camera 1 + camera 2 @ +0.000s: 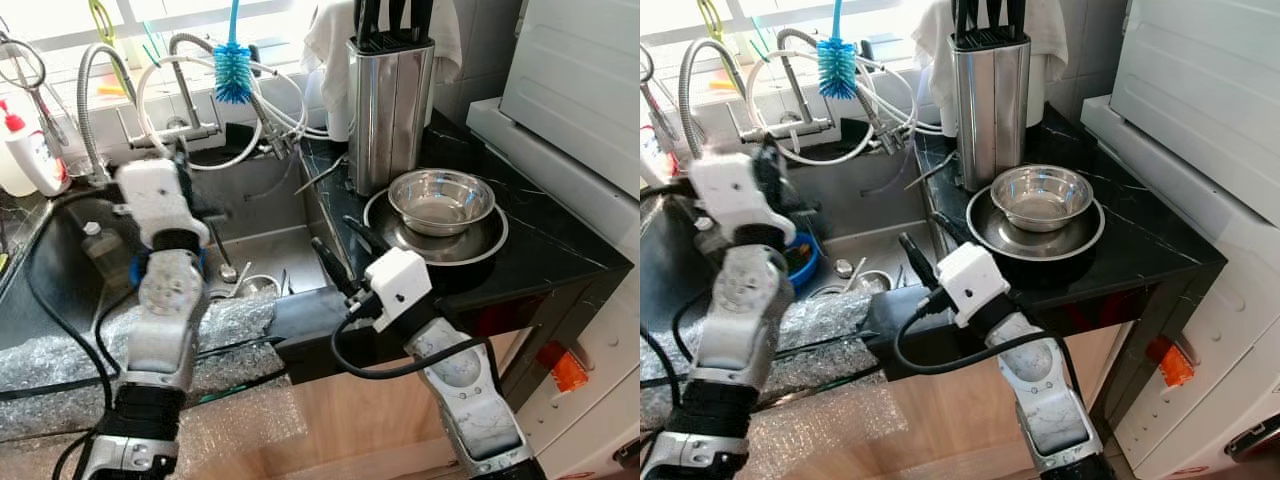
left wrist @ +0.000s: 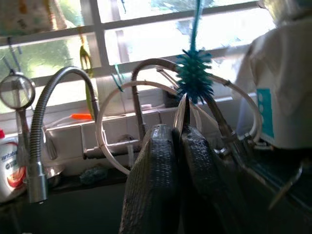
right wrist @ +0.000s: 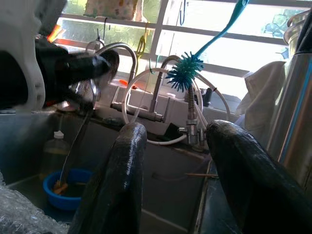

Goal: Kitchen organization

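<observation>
My left gripper (image 2: 179, 130) hangs over the sink (image 1: 262, 190), shut on a thin metal utensil (image 2: 180, 109). The utensil's long handle (image 3: 78, 141) slants down into the basin. At the counter's front corner, between the sink and the dishes, my right gripper (image 1: 346, 250) is open and holds nothing. Just right of it, a steel bowl (image 1: 441, 200) rests in a wide steel plate (image 1: 485, 245) on the black counter (image 1: 540, 250). A steel knife block (image 1: 388, 110) stands behind them.
A blue bottle brush (image 1: 233, 70) hangs over the tap and hoses (image 1: 185, 100). A blue bowl (image 1: 800, 262) lies in the sink. A soap bottle (image 1: 30, 150) stands at far left. Bubble wrap (image 1: 235, 320) covers the front edge. A white appliance (image 1: 580, 80) borders the counter's right side.
</observation>
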`<state>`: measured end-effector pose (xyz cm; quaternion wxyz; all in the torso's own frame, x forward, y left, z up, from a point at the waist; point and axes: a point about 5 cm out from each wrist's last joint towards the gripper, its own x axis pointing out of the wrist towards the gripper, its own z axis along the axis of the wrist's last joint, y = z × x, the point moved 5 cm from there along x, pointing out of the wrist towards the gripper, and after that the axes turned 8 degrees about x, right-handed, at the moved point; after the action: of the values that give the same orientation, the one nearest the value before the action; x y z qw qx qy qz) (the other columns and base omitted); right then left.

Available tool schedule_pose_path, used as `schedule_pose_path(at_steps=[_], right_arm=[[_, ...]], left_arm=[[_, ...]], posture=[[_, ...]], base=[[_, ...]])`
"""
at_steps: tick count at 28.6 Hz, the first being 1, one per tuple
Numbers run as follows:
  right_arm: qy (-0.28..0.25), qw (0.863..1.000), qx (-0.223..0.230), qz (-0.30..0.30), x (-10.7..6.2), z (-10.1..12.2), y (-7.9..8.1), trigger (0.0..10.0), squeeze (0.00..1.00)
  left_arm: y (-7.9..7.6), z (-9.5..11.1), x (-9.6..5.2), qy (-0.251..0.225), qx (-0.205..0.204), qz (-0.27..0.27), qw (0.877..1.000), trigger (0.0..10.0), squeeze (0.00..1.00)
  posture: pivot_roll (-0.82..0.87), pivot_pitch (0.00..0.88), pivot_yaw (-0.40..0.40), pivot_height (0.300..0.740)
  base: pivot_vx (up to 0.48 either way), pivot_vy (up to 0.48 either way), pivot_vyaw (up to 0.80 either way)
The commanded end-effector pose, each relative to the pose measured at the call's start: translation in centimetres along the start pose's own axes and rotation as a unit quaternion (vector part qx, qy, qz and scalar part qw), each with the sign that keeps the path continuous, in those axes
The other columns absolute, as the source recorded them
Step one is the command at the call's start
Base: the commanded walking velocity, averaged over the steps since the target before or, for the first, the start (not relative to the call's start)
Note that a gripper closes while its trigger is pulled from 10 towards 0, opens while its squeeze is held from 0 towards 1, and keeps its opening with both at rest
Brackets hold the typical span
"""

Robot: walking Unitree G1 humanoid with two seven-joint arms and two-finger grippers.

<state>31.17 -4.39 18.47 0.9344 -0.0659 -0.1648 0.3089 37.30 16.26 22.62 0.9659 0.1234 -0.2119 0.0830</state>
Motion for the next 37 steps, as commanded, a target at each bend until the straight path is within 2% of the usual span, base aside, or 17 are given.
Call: schedule_pose_path(at_steps=[1, 8, 12, 15, 20, 21, 22, 28, 31, 33, 36, 37], right_arm=[[-0.012, 1.0, -0.002, 0.004, 0.2, 0.6, 0.4, 10.0, 0.0], [-0.016, 1.0, 0.0, 0.003, 0.0, 0.7, 0.5, 10.0, 0.0], [-0.017, 1.0, 0.0, 0.006, -0.1, 0.7, 0.6, 10.0, 0.0], [-0.017, 1.0, 0.0, 0.008, 0.0, 0.8, 0.7, 10.0, 0.0], [-0.017, 1.0, -0.001, 0.009, 0.0, 0.8, 0.7, 10.0, 0.0], [-0.017, 1.0, -0.003, 0.008, 0.0, 0.7, 0.6, 10.0, 0.0], [-0.017, 1.0, -0.003, 0.008, 0.0, 0.7, 0.6, 10.0, 0.0], [-0.018, 1.0, -0.005, 0.002, -0.1, 0.9, 0.4, 10.0, 0.0], [-0.018, 1.0, -0.006, 0.002, -0.1, 0.9, 0.4, 10.0, 0.0], [-0.017, 1.0, -0.007, 0.0, -0.2, 0.9, 0.2, 10.0, 0.0], [-0.017, 1.0, -0.008, 0.0, -0.3, 0.9, 0.2, 10.0, 0.0], [-0.017, 1.0, -0.008, -0.002, -0.3, 0.9, 0.1, 10.0, 0.0]], left_arm=[[-0.5, -1.8, -0.9, 0.013, 0.035, -0.019, 0.999, 10.0, 0.0], [-0.3, -3.5, -1.7, 0.016, 0.061, -0.034, 0.997, 10.0, 0.0], [0.8, -2.8, -0.8, -0.003, 0.055, -0.026, 0.998, 10.0, 0.0], [0.4, -2.0, -0.2, -0.03, 0.073, -0.057, 0.995, 10.0, 0.0], [-0.4, -2.2, 0.2, -0.048, 0.117, -0.116, 0.985, 10.0, 0.0], [-0.3, -3.0, 0.4, -0.038, 0.135, -0.138, 0.98, 10.0, 0.0], [-0.3, -3.0, 0.4, -0.038, 0.135, -0.138, 0.98, 10.0, 0.0], [2.0, -6.4, 0.9, 0.02, 0.165, -0.116, 0.979, 10.0, 0.0], [2.3, -6.9, 0.8, 0.027, 0.172, -0.116, 0.978, 10.0, 0.0], [2.9, -8.0, 0.6, 0.057, 0.156, -0.116, 0.979, 10.0, 0.0], [3.0, -8.3, 0.7, 0.06, 0.149, -0.116, 0.98, 10.0, 0.0], [3.5, -8.8, 0.8, 0.083, 0.107, -0.099, 0.986, 10.0, 0.0]], posture=[[-0.12, 0.0, 0.144, 0.74], [-0.13, 0.0, 0.14, 0.74], [-0.13, 0.0, 0.136, 0.74], [-0.13, 0.0, 0.133, 0.74], [-0.13, 0.0, 0.131, 0.74], [-0.13, 0.0, 0.131, 0.74], [-0.13, 0.0, 0.131, 0.74], [-0.13, 0.0, 0.131, 0.74], [-0.13, 0.0, 0.131, 0.74], [-0.14, 0.0, 0.131, 0.74], [-0.14, 0.0, 0.131, 0.74], [-0.14, 0.0, 0.13, 0.74]], base=[[0.0, 0.0, 0.0], [0.0, 0.0, 0.0], [0.0, 0.0, 0.0], [0.0, 0.0, 0.0], [0.0, 0.0, 0.0], [0.0, 0.0, 0.0], [0.0, 0.0, 0.0], [0.0, 0.0, 0.0], [0.0, 0.0, 0.0], [0.0, 0.0, 0.0], [0.0, 0.0, 0.0], [0.0, 0.0, 0.0]])
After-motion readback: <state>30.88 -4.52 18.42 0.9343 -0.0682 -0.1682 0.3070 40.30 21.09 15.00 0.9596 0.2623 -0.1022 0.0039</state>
